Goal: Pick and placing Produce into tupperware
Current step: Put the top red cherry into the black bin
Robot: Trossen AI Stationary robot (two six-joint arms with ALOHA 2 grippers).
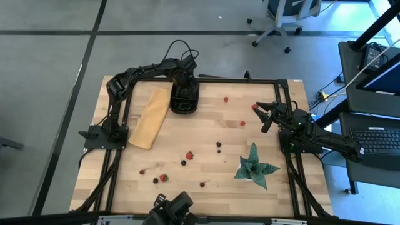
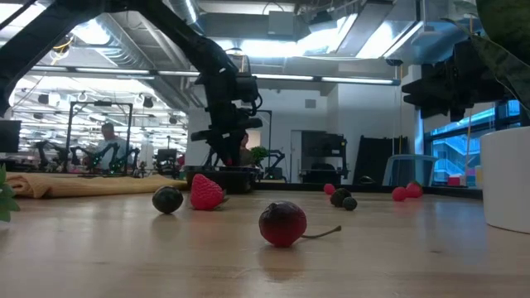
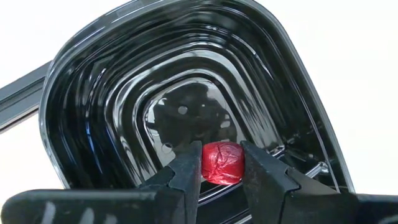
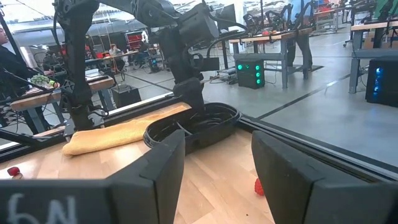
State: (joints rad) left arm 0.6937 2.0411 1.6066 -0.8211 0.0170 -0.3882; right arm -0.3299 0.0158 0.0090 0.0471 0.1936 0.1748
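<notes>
Upper centre of the high view: the left gripper (image 3: 221, 168) hangs over the small black rounded plastic tub (image 1: 184, 100), fingers pinching a small red strawberry (image 3: 222, 162) — poised above the tub floor for release. The right gripper (image 1: 267, 114) waits part open, centre right.

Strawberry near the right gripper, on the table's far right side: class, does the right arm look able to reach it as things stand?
Probably yes: the right gripper is open high above the strawberry, with nothing between.
</notes>
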